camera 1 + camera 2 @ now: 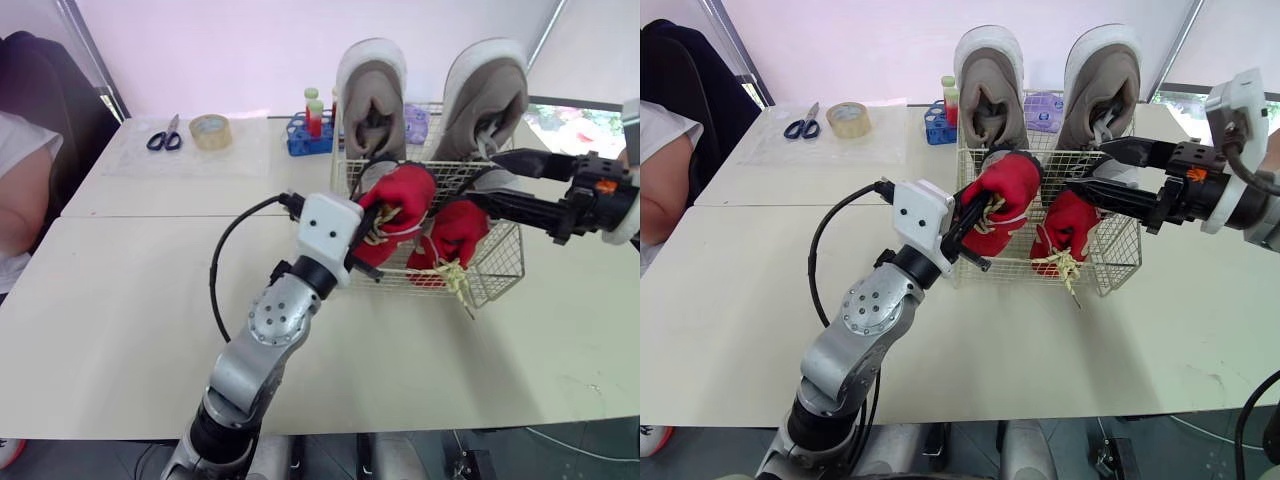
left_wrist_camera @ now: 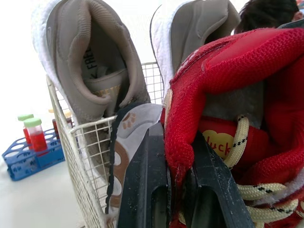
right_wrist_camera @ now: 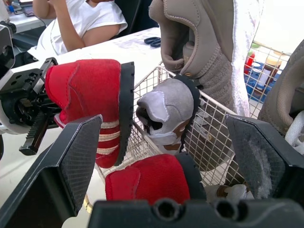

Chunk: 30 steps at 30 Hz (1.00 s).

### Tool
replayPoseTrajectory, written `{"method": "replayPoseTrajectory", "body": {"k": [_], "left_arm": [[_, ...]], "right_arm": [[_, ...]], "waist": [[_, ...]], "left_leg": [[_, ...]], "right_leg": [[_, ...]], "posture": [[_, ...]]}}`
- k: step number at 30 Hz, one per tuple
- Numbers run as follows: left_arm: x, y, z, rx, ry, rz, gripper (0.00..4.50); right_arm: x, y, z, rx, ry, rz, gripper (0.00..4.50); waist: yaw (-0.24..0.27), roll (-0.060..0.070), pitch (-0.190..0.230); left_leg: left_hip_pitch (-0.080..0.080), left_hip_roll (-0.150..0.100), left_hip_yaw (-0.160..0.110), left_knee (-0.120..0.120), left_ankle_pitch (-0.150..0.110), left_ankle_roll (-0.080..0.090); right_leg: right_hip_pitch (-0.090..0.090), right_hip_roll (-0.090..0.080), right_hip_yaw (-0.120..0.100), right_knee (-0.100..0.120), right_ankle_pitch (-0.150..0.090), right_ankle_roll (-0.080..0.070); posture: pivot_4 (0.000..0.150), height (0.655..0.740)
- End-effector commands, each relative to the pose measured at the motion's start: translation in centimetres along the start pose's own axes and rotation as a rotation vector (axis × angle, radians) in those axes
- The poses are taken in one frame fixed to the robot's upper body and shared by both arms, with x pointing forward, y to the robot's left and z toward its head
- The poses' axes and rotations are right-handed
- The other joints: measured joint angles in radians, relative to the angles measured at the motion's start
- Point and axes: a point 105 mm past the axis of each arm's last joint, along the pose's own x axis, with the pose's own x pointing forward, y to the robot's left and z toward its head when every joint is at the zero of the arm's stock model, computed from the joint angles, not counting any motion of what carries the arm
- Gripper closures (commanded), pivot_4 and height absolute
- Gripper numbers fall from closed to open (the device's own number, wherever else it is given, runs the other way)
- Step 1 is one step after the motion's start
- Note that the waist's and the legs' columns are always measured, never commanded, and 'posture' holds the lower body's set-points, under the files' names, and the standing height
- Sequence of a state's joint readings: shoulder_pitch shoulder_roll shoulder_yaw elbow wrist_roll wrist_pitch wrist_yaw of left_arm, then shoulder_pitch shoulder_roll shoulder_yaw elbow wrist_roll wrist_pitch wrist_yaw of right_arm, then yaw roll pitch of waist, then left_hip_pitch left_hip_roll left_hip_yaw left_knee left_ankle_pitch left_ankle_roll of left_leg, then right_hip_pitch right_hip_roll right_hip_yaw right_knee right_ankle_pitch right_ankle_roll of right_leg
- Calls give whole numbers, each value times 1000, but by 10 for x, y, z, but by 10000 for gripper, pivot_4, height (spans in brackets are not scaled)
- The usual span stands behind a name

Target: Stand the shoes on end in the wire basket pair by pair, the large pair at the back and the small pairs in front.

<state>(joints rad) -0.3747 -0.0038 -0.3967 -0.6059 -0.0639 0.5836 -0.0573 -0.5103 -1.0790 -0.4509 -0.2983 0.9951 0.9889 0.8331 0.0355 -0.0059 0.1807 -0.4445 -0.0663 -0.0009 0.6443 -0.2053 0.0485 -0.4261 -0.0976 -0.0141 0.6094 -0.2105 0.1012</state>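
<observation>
**Red shoe gripped at basket front**

Head views: the left gripper [image 1: 968,225], on a bent arm, holds a red shoe [image 1: 1002,190] at the wire basket's [image 1: 1122,268] front. The right gripper [image 1: 508,183] reaches level.
Left wrist view: jaws pinch its collar.
Right wrist view: jaws spread before a small grey shoe [image 3: 166,111].

Bright, even room light; a faint, soft shadow on the table [image 1: 120,330] beside the wire basket [image 1: 503,262]; the wall [image 1: 220,50] behind it glares pale.

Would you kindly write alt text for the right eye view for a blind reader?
The left gripper is shut on a red shoe at the front of a wire basket. Two large grey shoes stand on end at the back, and the open right gripper hovers by a second red shoe.
</observation>
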Motion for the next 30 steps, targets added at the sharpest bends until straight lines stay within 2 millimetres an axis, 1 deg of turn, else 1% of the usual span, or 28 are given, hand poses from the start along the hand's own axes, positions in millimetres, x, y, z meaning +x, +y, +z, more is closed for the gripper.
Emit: {"method": "replayPoseTrajectory", "body": {"k": [1,3,4,8,9,13,14,15,16,18,20,22,25,27,29,30], "left_arm": [[-3,12,-35,-5,167,63,44259],[-6,10,-46,-19,231,53,44259],[-8,13,-50,-40,253,72,44259],[-13,21,-52,-73,282,117,44259],[-14,23,-52,-65,282,117,44259],[-17,27,-39,-48,219,125,29048],[-19,28,-35,-44,197,121,23593],[-21,30,-31,-40,177,117,19483],[-24,32,-27,-35,161,112,13665],[-33,36,-24,-22,158,92,3388],[-41,41,-20,-5,156,79,3388],[-46,47,-12,-2,146,78,3388],[-48,61,3,-27,121,101,3388],[-48,68,13,-86,98,106,3388],[-49,65,18,-101,108,42,3388],[-50,58,19,-95,119,-22,3388]], "right_arm": [[-3,1,12,-46,-36,-5,0],[-3,1,11,-45,-35,-5,0],[-3,0,11,-46,-34,-6,0],[-3,0,11,-46,-33,-4,0],[-3,0,11,-46,-34,-4,0],[-2,-1,11,-45,-35,-5,0],[-2,-1,10,-45,-36,-4,0],[-1,-1,10,-45,-37,-2,0],[-1,-1,10,-44,-38,-1,0],[0,-2,9,-42,-39,3,0],[2,-3,8,-36,-39,9,0],[3,-4,5,-30,-39,16,0],[5,-4,3,-22,-43,29,0],[6,-5,1,-18,-44,37,0],[9,-6,0,-16,-47,46,0],[10,-7,-1,-15,-53,51,0]], "waist": [[0,0,0],[0,1,-1],[0,2,-1],[-2,2,-1],[-4,2,-1],[-12,2,-1],[-13,2,-1],[-17,2,-1],[-21,2,-1],[-26,2,-1],[-26,3,-1],[-22,3,-1],[-20,2,-1],[-20,2,-1],[-20,2,0],[-21,2,0]], "left_leg": [[0,0,0,0,0,0],[0,0,0,0,0,0],[0,0,0,0,0,0],[0,0,0,0,0,0],[0,1,0,0,0,0],[0,2,0,-1,0,0],[0,2,0,-1,0,0],[0,2,0,-1,0,0],[-1,2,0,-1,0,0],[-1,2,0,-2,0,0],[-1,3,0,-6,0,0],[-1,4,0,-9,0,0],[-2,4,0,-12,0,0],[-3,4,0,-12,1,1],[-3,4,0,-11,1,2],[-3,4,0,-11,1,2]], "right_leg": [[0,0,0,0,0,0],[0,0,0,0,0,0],[0,0,0,0,0,0],[0,0,0,0,0,1],[0,0,0,0,-2,4],[0,0,-2,-1,-2,4],[-1,0,-2,-1,-2,4],[-1,0,-2,-1,-2,4],[-1,0,-2,-1,-2,4],[-1,0,-3,-3,-2,3],[-1,-1,-5,-8,1,-1],[-1,-3,-11,-12,3,-2],[-2,-5,-16,-13,3,-2],[-2,-4,-18,-13,3,-2],[-2,-4,-18,-13,3,-1],[-2,-4,-18,-13,3,-1]], "posture": [[1500,7400],[1500,7400],[1500,7400],[1500,7400],[1500,7400],[1500,7400],[1500,7400],[1500,7400],[1500,7400],[1500,7400],[1500,7400],[1500,7400],[1500,7400],[1500,7400],[1500,7400],[1500,7400]]}}
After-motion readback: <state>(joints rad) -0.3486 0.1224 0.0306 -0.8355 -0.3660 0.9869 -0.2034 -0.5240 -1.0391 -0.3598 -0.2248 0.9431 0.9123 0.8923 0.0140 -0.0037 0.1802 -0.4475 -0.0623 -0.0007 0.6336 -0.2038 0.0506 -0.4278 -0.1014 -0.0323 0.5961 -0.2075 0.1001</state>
